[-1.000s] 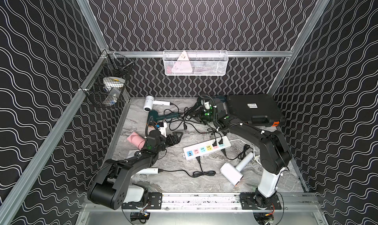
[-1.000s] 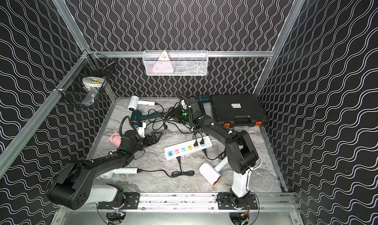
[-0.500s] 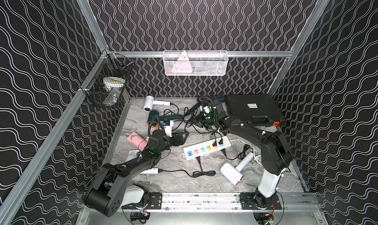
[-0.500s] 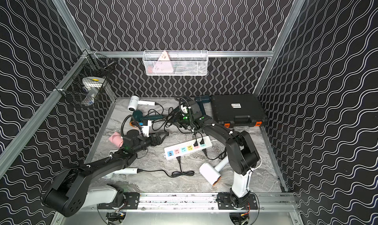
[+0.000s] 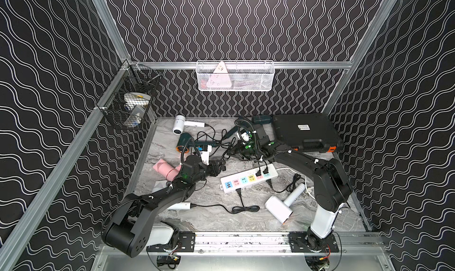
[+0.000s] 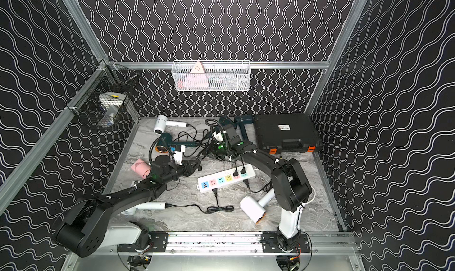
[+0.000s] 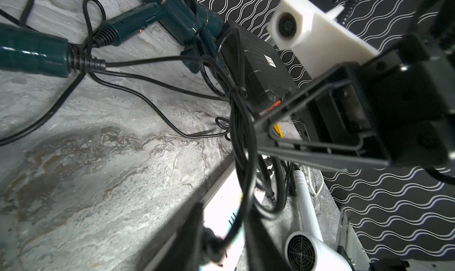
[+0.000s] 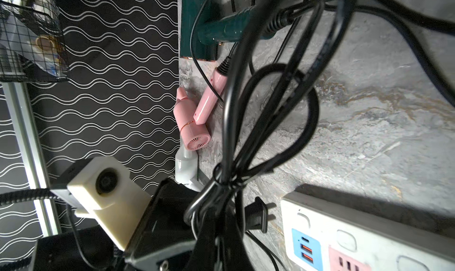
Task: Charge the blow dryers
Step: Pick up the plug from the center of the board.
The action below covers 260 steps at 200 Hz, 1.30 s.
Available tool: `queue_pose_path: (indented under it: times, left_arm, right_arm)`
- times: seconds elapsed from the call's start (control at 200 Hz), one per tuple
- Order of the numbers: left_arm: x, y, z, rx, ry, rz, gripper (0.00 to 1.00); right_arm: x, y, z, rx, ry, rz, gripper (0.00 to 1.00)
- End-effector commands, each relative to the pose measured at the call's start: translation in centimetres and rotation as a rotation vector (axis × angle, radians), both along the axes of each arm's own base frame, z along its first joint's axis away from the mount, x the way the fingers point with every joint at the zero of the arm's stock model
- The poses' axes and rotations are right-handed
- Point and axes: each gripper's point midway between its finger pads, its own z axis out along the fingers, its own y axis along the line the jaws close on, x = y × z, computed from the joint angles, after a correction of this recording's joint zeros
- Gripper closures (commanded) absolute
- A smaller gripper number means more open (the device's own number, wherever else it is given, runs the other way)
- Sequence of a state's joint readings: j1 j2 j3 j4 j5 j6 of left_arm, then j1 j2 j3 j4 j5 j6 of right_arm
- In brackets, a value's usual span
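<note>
Several blow dryers lie on the marble table [image 5: 216, 218]: a white one [image 5: 178, 127], a copper-ringed teal one [image 5: 184, 144], a pink one [image 5: 165, 170], another teal one [image 5: 261, 119], and a white one [image 5: 279, 208] at the front right. My right gripper [image 5: 234, 152] is shut on a tied bundle of black cord [image 8: 221, 181]. From the bundle the cord hangs to my left gripper [image 5: 221, 164], whose fingers [image 7: 189, 237] have closed in on the black plug [image 7: 211, 247], blurred. That plug [image 8: 257, 215] points its prongs at the white power strip [image 5: 248, 179].
Two plugs [image 5: 261, 171] sit in the strip's far end, and a third cord [image 5: 237, 192] enters its near side. A black case [image 5: 302, 131] with orange latches lies at the back right. Loose cords [image 5: 209, 136] tangle behind the grippers. Wire baskets [image 5: 234, 76] [image 5: 130, 104] hang on the walls.
My left gripper has reached right, from beside the pink dryer towards the strip, and gone from wide open to closed on the plug. My right gripper has shifted slightly with the cord bundle.
</note>
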State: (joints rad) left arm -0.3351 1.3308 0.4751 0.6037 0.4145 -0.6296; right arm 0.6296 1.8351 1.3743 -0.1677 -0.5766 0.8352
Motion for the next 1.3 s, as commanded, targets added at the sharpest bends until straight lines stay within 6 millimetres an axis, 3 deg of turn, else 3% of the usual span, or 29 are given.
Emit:
queue_pose_path:
  times: [0.0,0.095,0.225,0.345,0.47,0.645,0.821,1.021,1.296]
  left_arm:
    - [0.3,-0.2,0.4,0.001,-0.018,-0.008,0.89]
    - [0.3,-0.3,0.4,0.003,-0.015,-0.012,1.0]
    - [0.3,-0.4,0.5,0.005,-0.018,-0.023,1.0]
    - [0.3,-1.0,0.6,-0.002,-0.018,-0.058,1.0]
    - [0.5,-2.0,0.3,-0.025,0.002,-0.115,1.0]
    - [0.5,-3.3,0.0,-0.067,0.021,-0.183,1.0]
    - [0.5,-3.6,-0.2,-0.076,0.033,-0.201,1.0]
    - [0.4,-4.0,-0.1,-0.084,0.033,-0.218,1.0]
    - [0.2,-4.3,0.2,-0.093,0.025,-0.236,1.0]
  right_arm:
    - [-0.5,-0.2,0.2,-0.013,-0.011,0.022,1.0]
    - [-0.6,-0.2,0.2,-0.016,-0.015,0.028,1.0]
    - [-0.9,-0.4,-0.1,-0.037,-0.028,0.051,1.0]
    - [-1.7,-1.5,-0.1,-0.116,-0.078,0.113,0.59]
    - [-2.8,-3.1,0.7,-0.209,-0.169,0.191,0.48]
    - [-5.3,-3.8,0.5,-0.3,-0.233,0.355,0.49]
    - [-7.5,-2.9,-0.9,-0.389,-0.253,0.493,0.54]
    - [-7.6,-2.0,-2.6,-0.451,-0.233,0.532,0.62]
    - [-6.4,-2.0,-3.9,-0.512,-0.231,0.518,0.62]
